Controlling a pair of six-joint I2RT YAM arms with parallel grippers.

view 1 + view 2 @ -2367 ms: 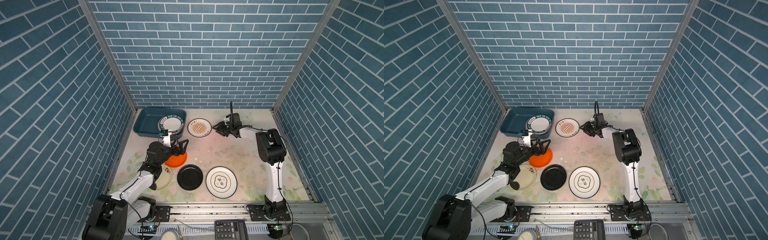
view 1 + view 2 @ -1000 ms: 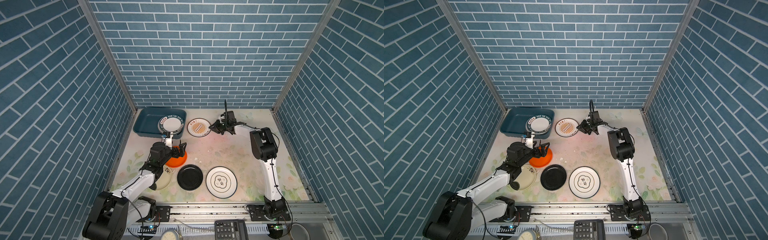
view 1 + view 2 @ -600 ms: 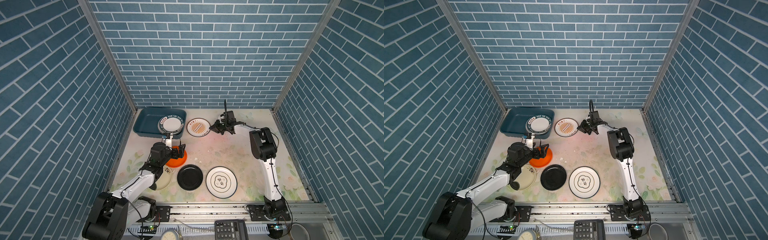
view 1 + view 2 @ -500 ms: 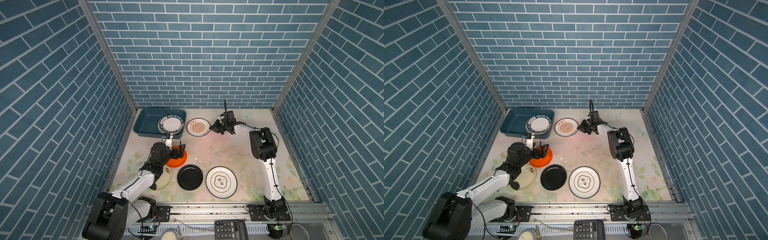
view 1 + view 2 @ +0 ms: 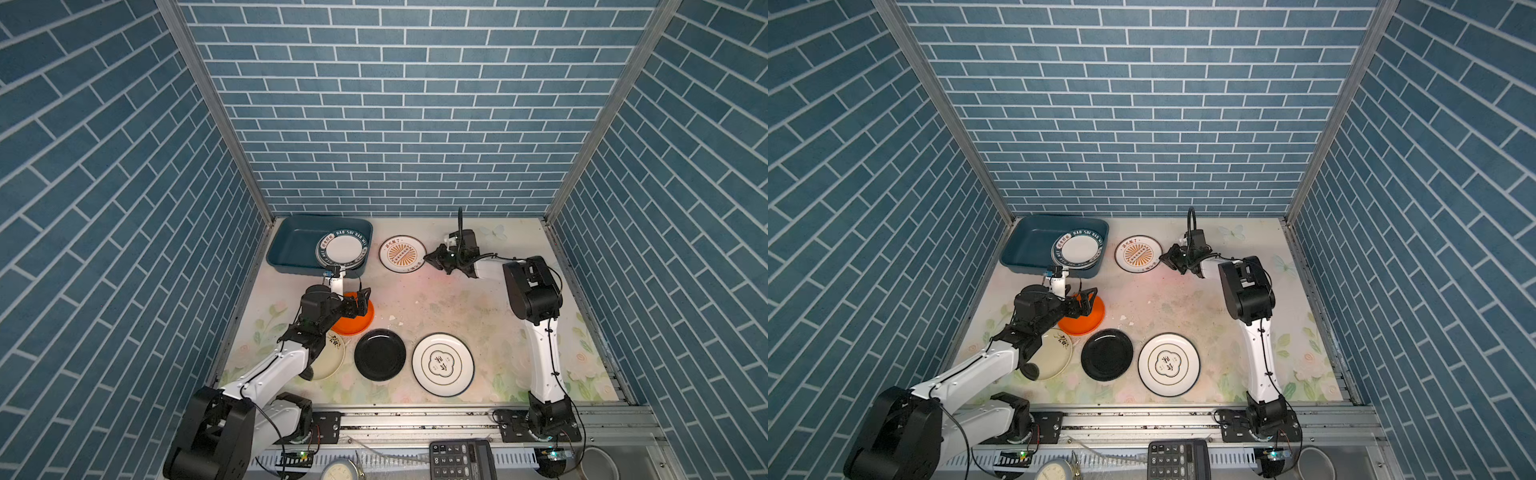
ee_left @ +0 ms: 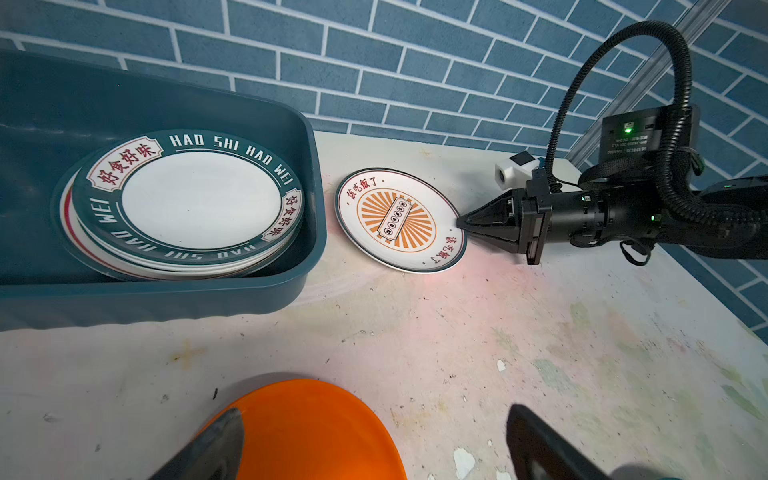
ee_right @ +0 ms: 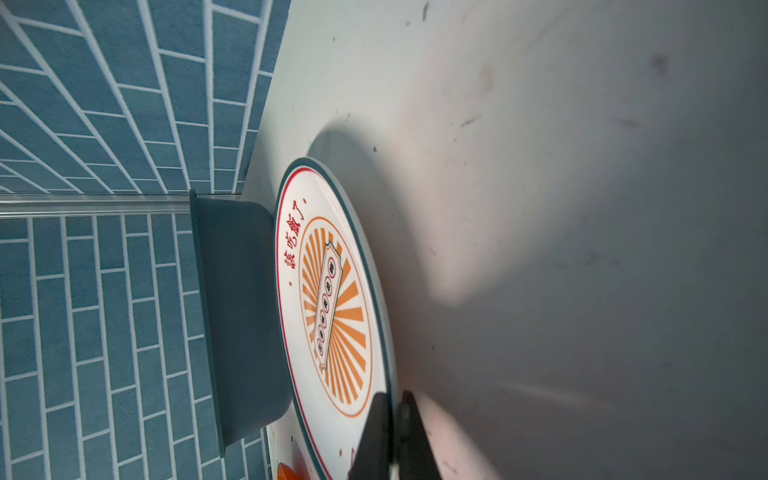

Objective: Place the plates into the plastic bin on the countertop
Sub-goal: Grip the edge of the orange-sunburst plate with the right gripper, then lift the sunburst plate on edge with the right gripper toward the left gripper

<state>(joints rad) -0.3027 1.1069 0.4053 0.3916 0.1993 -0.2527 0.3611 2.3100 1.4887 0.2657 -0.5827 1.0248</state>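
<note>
The dark teal plastic bin (image 5: 297,245) sits at the back left of the countertop (image 5: 436,299) and holds a stack of teal-rimmed plates (image 5: 343,249). Beside it lies the sunburst plate (image 5: 402,253). My right gripper (image 7: 392,399) is shut on that plate's right rim, one jaw above and one below. My left gripper (image 6: 374,419) stands open just over the orange plate (image 6: 316,432), one finger above it and the other off its edge. A black plate (image 5: 379,354), a white plate with a cloud emblem (image 5: 442,364) and a cream plate (image 5: 334,357), half under my left arm, lie in front.
Blue brick walls close in three sides. The grey metal rail (image 5: 415,419) runs along the front, with a calculator (image 5: 461,459), a white dial-faced disc (image 5: 343,471) and a metal bowl (image 5: 598,463) beyond it. White chips (image 5: 397,321) dot the countertop.
My right gripper has slid left to the sunburst plate's rim and closed on it. My left gripper has come down lower over the orange plate, still open.
</note>
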